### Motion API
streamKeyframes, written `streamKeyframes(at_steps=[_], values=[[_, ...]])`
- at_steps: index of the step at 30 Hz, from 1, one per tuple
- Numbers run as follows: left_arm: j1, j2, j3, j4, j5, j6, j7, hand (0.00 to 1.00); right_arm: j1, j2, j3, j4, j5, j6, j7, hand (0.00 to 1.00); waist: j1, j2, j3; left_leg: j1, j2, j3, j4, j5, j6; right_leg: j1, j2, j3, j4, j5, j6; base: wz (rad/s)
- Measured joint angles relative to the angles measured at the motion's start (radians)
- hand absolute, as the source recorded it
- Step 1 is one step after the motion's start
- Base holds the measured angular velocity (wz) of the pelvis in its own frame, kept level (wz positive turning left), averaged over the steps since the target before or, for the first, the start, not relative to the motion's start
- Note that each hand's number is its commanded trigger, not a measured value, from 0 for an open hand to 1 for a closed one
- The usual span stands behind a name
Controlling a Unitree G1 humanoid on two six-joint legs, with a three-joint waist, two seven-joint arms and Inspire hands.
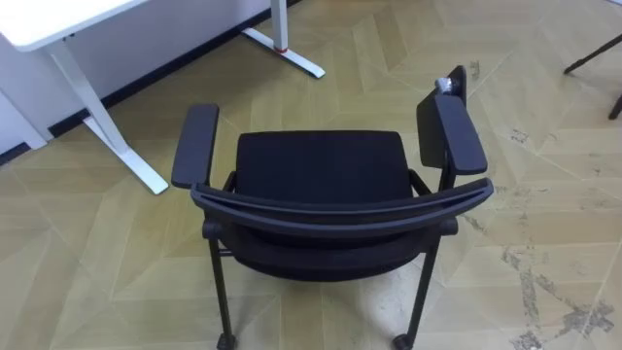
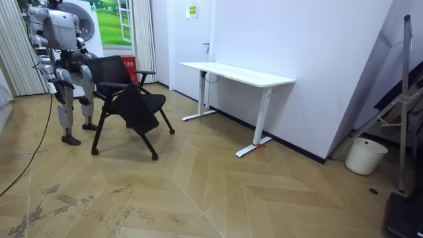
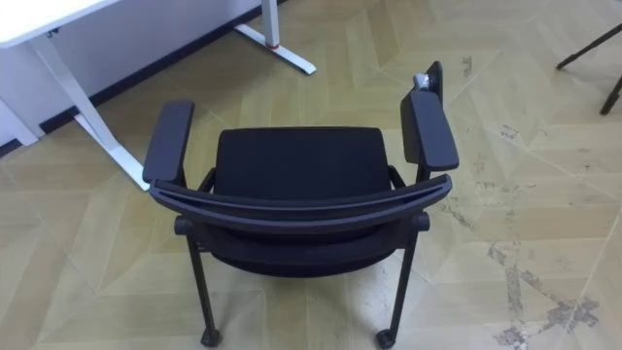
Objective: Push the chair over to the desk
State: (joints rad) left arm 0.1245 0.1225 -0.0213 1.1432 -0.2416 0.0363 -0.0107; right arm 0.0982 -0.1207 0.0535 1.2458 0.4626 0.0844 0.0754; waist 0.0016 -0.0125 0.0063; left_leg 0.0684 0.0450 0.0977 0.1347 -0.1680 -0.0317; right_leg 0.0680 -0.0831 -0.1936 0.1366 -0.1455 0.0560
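Left eye view: the chair (image 1: 321, 165) is seen from behind and above, its curved back nearest, and no touch on that back is seen. From the room view, the robot is judged to stand just behind it, but what the right robot hand (image 2: 51, 84) and left robot hand (image 2: 84, 67) are doing cannot be told. Farther off and to the left, a white counter (image 1: 58, 19) stands well apart from the chair. The push is judged to be hardly begun, with the whole travel across the floor (image 1: 544, 194) left.

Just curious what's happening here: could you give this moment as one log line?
robot: stands behind chair | chair: upright | desk: white, ahead-left of chair | push: contact cannot be told
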Motion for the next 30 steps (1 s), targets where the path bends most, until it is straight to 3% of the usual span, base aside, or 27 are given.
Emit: streamKeyframes(at_steps=[17,24,30], values=[[0.002,0.001,0.023,-0.003,0.041,0.007,0.03,0.0,0.0,0.004,-0.069,0.002,-0.001,0.004,-0.04,0.0,-0.027,-0.002,-0.0012,-0.005,0.0,0.002,-0.001,-0.005,0.001,0.001,0.0,-0.001,0.0,-0.001,0.0,0.0],[0.018,-0.006,0.091,-0.001,0.034,0.006,0.053,0.0,0.004,0.004,-0.076,0.006,0.005,0.003,-0.039,0.0,-0.022,-0.005,-0.0034,-0.004,0.0,0.002,-0.001,-0.008,0.002,0.001,0.0,0.0,-0.001,-0.003,0.001,0.0],[0.036,-0.021,0.128,0.005,-0.058,0.005,0.069,0.0,0.004,0.006,-0.098,0.015,0.003,0.003,-0.04,0.0,-0.022,-0.003,-0.0045,0.008,0.0,0.004,-0.001,-0.011,0.002,0.01,0.0,-0.001,0.0,-0.003,0.001,0.0]])
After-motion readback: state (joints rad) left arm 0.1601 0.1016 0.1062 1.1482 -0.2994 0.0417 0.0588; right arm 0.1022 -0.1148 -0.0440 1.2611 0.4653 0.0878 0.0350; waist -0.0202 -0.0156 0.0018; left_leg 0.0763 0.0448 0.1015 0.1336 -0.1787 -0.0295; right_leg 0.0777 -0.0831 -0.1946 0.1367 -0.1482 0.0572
